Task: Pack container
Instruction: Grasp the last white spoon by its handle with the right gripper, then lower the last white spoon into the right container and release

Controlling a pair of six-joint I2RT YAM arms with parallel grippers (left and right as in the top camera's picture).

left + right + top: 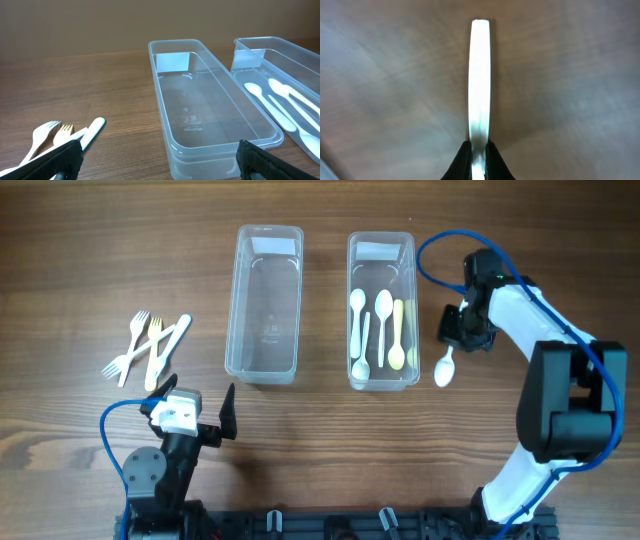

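On wood worktop: saw 2 clear containers side by side, left container and right container, w/ several spoons in right one. Saw forks loose at far left. Found right hand closed on handle of white spoon, just beside right container. Found left hand wide open, near forks.

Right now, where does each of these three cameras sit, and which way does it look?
Overhead: fixed above the table, looking straight down; shows left arm, right arm, left pincer, right pincer.
Left wrist: on the left arm, looking forward over the empty container; its open fingers edge the bottom.
Right wrist: on the right arm, facing the tabletop; its fingers pinch a white spoon.
Shared: overhead and left wrist both show the forks.
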